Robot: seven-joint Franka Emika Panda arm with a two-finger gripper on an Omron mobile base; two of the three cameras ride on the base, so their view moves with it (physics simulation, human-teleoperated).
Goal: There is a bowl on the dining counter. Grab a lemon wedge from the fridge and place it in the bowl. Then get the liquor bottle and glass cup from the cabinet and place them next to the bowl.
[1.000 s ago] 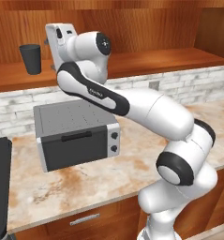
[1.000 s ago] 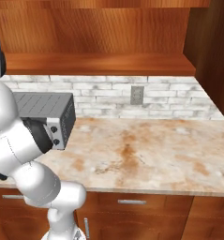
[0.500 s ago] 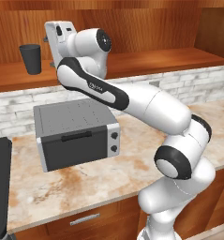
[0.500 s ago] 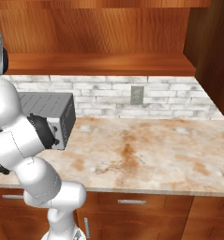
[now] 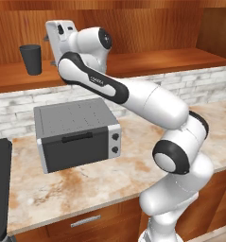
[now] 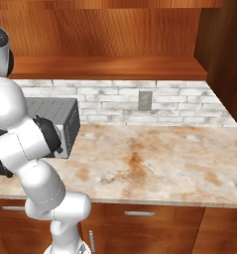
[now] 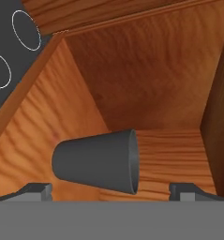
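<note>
If the wide-open, empty tool comes too fast, a finger may knock the glass cup over on the shelf.

Small dark lettering on white arm, illegible.

Dark grey tapered glass cup, upright (rim up), on the reddish-brown cabinet shelf
</note>
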